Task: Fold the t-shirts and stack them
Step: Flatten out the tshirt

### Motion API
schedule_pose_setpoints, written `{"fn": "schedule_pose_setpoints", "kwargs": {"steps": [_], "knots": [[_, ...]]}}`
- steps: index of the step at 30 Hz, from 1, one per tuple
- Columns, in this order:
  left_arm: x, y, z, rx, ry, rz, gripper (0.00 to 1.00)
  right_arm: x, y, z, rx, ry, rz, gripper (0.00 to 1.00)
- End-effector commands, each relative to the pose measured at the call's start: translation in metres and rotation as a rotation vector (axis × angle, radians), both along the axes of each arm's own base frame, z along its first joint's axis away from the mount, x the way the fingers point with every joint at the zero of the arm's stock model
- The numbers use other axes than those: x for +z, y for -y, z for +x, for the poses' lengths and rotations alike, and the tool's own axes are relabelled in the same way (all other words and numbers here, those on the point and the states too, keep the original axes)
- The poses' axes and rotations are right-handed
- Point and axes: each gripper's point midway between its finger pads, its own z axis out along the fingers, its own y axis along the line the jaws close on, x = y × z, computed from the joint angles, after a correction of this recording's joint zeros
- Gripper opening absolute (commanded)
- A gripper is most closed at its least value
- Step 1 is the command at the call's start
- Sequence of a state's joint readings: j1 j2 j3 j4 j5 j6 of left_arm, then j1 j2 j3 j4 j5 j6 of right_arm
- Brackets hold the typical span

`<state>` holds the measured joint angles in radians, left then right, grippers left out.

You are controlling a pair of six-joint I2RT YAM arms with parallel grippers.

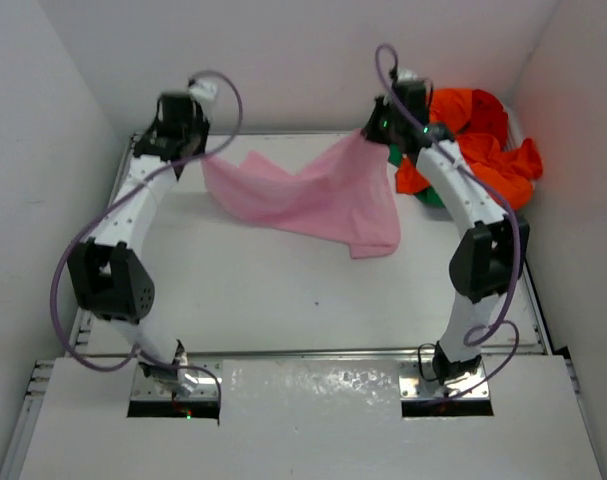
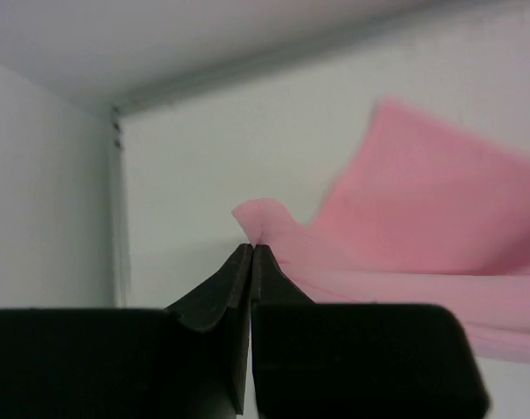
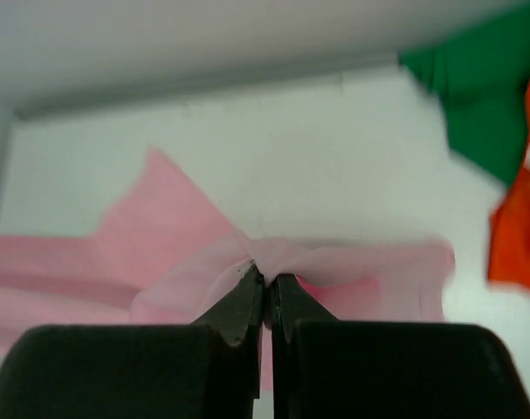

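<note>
— Two corners of the pink t-shirt (image 1: 313, 200) are seen to be held. What is shown at the left?

— The left gripper (image 2: 251, 249) is pressed together on a small fold of the shirt's edge, near the far left corner of the table (image 1: 283, 290). From there the cloth is spread rightward, lifted at both ends and sagging between them (its lower corner appears to lie on the tabletop).

— And what is found at the other end of the cloth?

— The right gripper (image 3: 266, 278) is pinched on a bunched bit of the same shirt, the jaws closed with pink fabric caught between them. Just beyond it, at the far right of the table, an orange t-shirt (image 1: 483, 150) is heaped. A green t-shirt (image 1: 430, 195) is partly seen beneath it.
</note>
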<state>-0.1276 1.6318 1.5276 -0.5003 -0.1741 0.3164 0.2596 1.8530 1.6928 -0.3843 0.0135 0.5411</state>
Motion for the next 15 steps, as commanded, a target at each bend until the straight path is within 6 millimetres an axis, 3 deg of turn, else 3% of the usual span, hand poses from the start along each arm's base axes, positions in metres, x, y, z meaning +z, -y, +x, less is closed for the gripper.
{"fn": "schedule_pose_setpoints", "kwargs": {"steps": [1, 2, 3, 7, 9, 10, 11, 15], "knots": [[0.111, -0.03, 0.049, 0.104, 0.304, -0.09, 0.0, 0.067, 0.021, 0.033, 0.011, 0.109, 0.019, 0.0], [0.138, -0.03, 0.057, 0.104, 0.372, -0.11, 0.0, 0.082, 0.02, 0.038, 0.019, 0.144, 0.031, 0.0], [0.148, -0.028, 0.06, 0.089, 0.398, -0.12, 0.0, 0.114, 0.018, 0.044, 0.027, 0.22, 0.043, 0.0], [0.183, -0.018, 0.049, 0.025, 0.474, -0.147, 0.0, 0.157, 0.012, 0.037, 0.08, 0.329, 0.063, 0.0], [0.174, -0.016, 0.04, 0.009, 0.45, -0.143, 0.0, 0.143, 0.015, 0.026, 0.083, 0.3, 0.044, 0.0], [0.173, -0.016, 0.034, 0.004, 0.448, -0.138, 0.0, 0.161, 0.018, 0.009, 0.086, 0.335, 0.046, 0.0], [0.168, -0.017, 0.021, -0.006, 0.433, -0.12, 0.0, 0.133, 0.018, 0.001, 0.099, 0.285, 0.041, 0.0], [0.139, -0.032, -0.02, 0.023, 0.359, -0.042, 0.0, 0.087, 0.026, -0.058, 0.12, 0.207, 0.023, 0.0]]}}
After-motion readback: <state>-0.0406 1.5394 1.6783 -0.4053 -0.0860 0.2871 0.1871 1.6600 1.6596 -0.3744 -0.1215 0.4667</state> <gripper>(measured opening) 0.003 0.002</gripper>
